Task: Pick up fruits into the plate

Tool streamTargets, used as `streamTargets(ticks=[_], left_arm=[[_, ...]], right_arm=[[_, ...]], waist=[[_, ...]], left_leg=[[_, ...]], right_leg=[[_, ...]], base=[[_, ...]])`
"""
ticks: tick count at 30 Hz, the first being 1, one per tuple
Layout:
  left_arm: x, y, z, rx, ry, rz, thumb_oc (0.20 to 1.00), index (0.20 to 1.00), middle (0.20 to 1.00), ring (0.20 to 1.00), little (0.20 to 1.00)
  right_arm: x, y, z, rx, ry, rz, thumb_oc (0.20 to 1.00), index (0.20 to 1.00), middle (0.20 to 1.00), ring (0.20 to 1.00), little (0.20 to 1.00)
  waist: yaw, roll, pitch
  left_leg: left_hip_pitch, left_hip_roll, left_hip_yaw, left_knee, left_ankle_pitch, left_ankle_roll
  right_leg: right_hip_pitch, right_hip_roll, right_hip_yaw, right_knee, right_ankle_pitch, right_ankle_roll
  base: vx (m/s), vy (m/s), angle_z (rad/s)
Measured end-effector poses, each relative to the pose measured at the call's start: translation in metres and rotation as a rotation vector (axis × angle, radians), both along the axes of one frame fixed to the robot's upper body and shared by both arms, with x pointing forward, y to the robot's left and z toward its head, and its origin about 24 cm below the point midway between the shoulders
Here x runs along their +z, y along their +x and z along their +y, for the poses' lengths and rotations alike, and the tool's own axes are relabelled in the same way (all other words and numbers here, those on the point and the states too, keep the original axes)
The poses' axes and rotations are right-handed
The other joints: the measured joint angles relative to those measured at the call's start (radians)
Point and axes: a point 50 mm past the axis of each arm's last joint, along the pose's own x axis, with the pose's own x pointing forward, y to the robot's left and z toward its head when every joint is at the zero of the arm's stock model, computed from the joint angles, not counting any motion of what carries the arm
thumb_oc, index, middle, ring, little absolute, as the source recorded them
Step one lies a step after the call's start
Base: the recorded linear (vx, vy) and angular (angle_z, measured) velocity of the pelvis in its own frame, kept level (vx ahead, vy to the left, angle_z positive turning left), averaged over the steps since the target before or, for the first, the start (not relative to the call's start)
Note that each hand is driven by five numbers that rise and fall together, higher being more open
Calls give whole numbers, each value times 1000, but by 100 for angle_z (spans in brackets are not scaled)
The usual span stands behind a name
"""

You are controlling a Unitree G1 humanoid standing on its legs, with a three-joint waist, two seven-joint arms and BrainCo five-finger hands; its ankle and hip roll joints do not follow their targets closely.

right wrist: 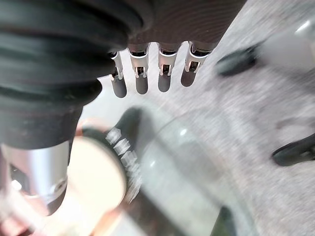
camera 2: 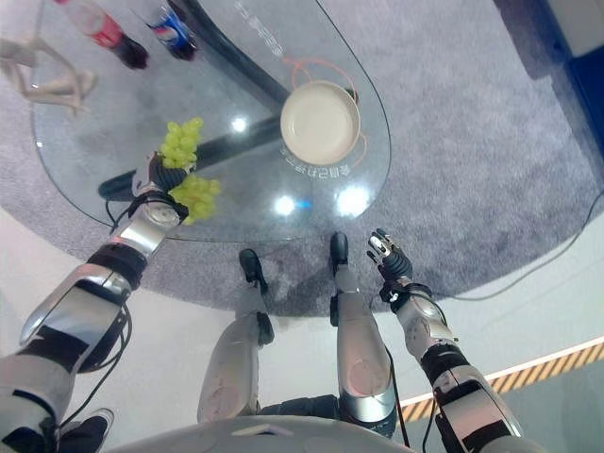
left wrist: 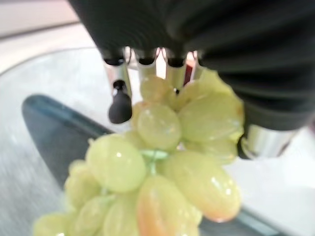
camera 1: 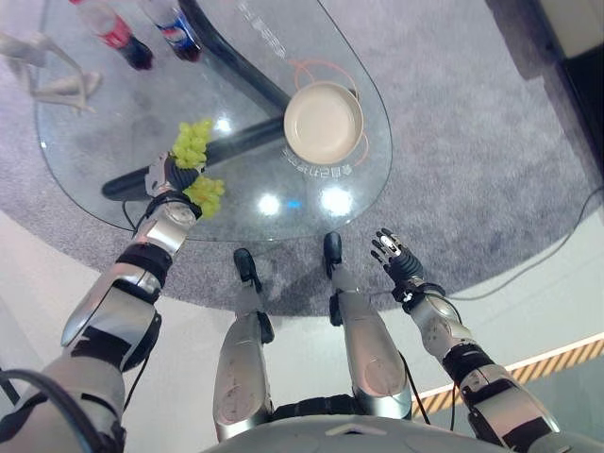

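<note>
Holding one grape bunch [left wrist: 162, 162]; one plate [camera 1: 324, 121] on table

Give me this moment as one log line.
left hand: shut on green grapes, over glass table | right hand: open, idle, off table | plate: empty | step: carry grapes to plate

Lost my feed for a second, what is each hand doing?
Left hand: shut on the green grapes, over the glass table.
Right hand: open, holding nothing, off the table.

Bright glare spots on glass table [camera 1: 113, 132] (wrist views blurred).
</note>
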Motion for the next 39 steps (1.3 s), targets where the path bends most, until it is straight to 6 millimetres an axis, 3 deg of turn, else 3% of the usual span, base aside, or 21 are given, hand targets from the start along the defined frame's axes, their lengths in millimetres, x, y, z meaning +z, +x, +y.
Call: streamTargets(ticks=[7,12,16,22,24,29,33,39], left_arm=[[10,-23,-1,-198,-105,-6,200,200,200,200,200],[35,-38,-1,-361,-103,7,200,200,200,200,200],[33,-48,-4,-485,-115,109,200,200,200,200,200],[29,-57,-16,-648,-163,225,200,200,200,200,200],[26,-61,-20,-702,-188,260,200,200,200,200,200],[21,-67,-44,-853,-209,329,200,200,200,200,200],[18,-72,-64,-944,-231,357,200,200,200,200,200],[3,-79,-91,-1032,-331,415,200,200,200,200,200]], right_arm=[[41,5,1,47,-14,-210,1000,1000,1000,1000,1000],[78,8,-7,236,-162,-353,1000,1000,1000,1000,1000],[90,4,-13,427,-293,-348,1000,1000,1000,1000,1000],[104,0,-8,694,-334,-295,1000,1000,1000,1000,1000],[102,-3,3,793,-300,-264,1000,1000,1000,1000,1000],[87,-16,42,1024,-164,-160,1000,1000,1000,1000,1000],[76,-25,68,1101,-43,-126,1000,1000,1000,1000,1000],[67,-36,89,1173,3,-95,1000,1000,1000,1000,1000]], waist=[[26,12,-8],[53,21,-37],[80,25,-184],[107,25,-312],[115,26,-353],[129,25,-380],[138,24,-408],[143,29,-437]], left_leg=[[91,-1,-21,0,-24,-4],[176,0,-34,0,-33,-6],[197,0,-36,-5,-68,-12],[267,-6,-42,-5,-85,-6],[276,-9,-43,-5,-87,-5],[327,-19,-51,-5,-96,2],[334,-22,-56,-5,-97,4],[340,-22,-57,-5,-95,6]], right_leg=[[124,-2,-25,-42,4,-6],[220,-4,-38,-43,1,-4],[245,-6,-39,-43,-22,3],[321,-15,-49,-43,-49,8],[331,-16,-50,-43,-54,9],[389,-20,-60,-44,-66,16],[398,-23,-63,-44,-67,17],[404,-22,-66,-44,-67,17]], base=[[141,-3,10],[218,-35,10],[184,-20,6],[141,-22,6],[99,-7,2],[81,9,7],[23,16,3],[-4,11,0]])
